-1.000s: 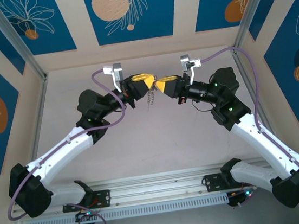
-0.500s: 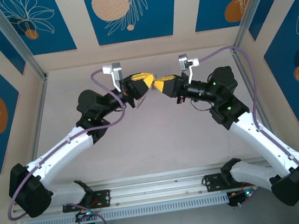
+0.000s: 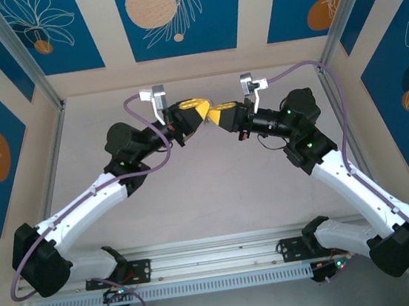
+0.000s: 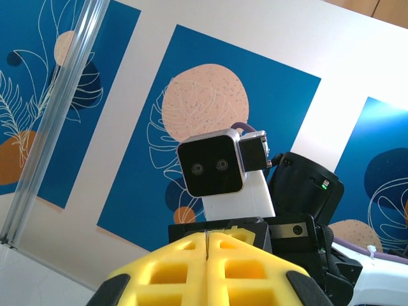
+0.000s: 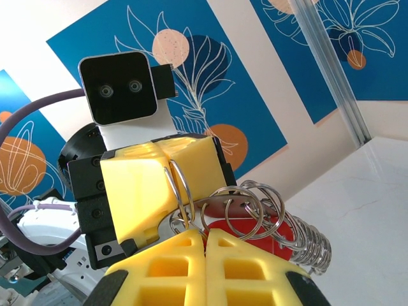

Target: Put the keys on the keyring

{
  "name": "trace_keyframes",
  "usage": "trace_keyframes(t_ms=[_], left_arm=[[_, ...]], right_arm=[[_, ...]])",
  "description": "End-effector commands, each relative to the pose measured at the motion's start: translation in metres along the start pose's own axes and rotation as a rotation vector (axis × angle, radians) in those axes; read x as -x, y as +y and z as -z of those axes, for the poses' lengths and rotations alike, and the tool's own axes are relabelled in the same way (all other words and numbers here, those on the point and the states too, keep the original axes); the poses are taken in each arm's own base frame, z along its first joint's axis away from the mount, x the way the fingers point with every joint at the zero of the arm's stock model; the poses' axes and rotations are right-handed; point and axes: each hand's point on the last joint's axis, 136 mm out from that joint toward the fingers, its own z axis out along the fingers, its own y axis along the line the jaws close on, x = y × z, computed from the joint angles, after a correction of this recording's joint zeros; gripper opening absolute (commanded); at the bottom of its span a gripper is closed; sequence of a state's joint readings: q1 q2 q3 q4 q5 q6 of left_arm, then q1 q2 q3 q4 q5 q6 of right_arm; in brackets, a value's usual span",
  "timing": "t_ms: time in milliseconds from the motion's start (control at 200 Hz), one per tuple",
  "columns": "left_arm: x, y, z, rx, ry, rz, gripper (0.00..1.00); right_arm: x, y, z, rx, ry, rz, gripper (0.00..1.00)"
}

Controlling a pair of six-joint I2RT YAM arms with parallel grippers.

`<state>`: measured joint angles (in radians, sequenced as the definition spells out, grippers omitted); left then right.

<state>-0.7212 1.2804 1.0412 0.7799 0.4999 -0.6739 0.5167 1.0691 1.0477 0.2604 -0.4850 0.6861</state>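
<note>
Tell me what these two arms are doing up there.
Both arms are raised over the table, fingertip to fingertip. The left gripper is shut on the flat grey metal keyring, with its string of small silvery rings hanging beside it. The right gripper is shut, apparently on the small red-headed key, held against the keyring. Whether the key is threaded on can't be told.

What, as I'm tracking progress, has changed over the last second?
The right gripper closed its fingers, already up against the left gripper. The chain on the keyring, which hung below them, has swung left, under the left gripper. The left arm stayed put.
</note>
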Motion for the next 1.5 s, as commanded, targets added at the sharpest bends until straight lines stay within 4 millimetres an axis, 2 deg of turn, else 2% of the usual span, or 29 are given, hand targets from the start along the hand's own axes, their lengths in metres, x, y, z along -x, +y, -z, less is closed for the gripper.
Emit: trace_keyframes(t_ms=[0,105,235,375,430,515,690,850,1105,1495], left_arm=[[0.017,-0.03,-0.005,-0.096,-0.041,-0.048,0.0],[0.018,-0.03,-0.004,-0.091,-0.043,-0.053,0.0],[0.019,-0.031,-0.004,-0.092,-0.046,-0.054,0.0],[0.018,-0.03,-0.004,-0.092,-0.045,-0.051,0.0],[0.018,-0.029,-0.004,-0.09,-0.049,-0.049,0.0],[0.019,-0.028,-0.003,-0.084,-0.058,-0.046,0.0],[0.022,-0.026,-0.001,-0.069,-0.085,-0.031,0.0],[0.025,-0.025,-0.001,-0.059,-0.108,-0.02,0.0],[0.031,-0.026,0.001,-0.053,-0.143,-0.004,0.0],[0.031,-0.027,0.001,-0.059,-0.144,0.0,0.0]], right_arm=[[-0.006,0.007,0.003,0.0,0.038,0.012,0.08],[-0.002,0.005,0.02,-0.03,0.011,0.019,0.14],[0.005,0.002,0.04,-0.069,-0.03,0.019,0.16],[0.016,0.005,0.05,-0.081,-0.079,0.018,0.19],[0.02,0.009,0.05,-0.065,-0.092,0.018,0.2],[0.026,0.011,0.047,-0.045,-0.12,0.002,0.3],[0.038,0.015,0.041,0.012,-0.212,-0.027,0.39],[0.044,0.024,0.034,0.073,-0.275,-0.03,0.38],[0.048,0.037,0.019,0.129,-0.277,-0.002,0.34],[0.051,0.035,0.014,0.122,-0.28,0.01,0.33]])
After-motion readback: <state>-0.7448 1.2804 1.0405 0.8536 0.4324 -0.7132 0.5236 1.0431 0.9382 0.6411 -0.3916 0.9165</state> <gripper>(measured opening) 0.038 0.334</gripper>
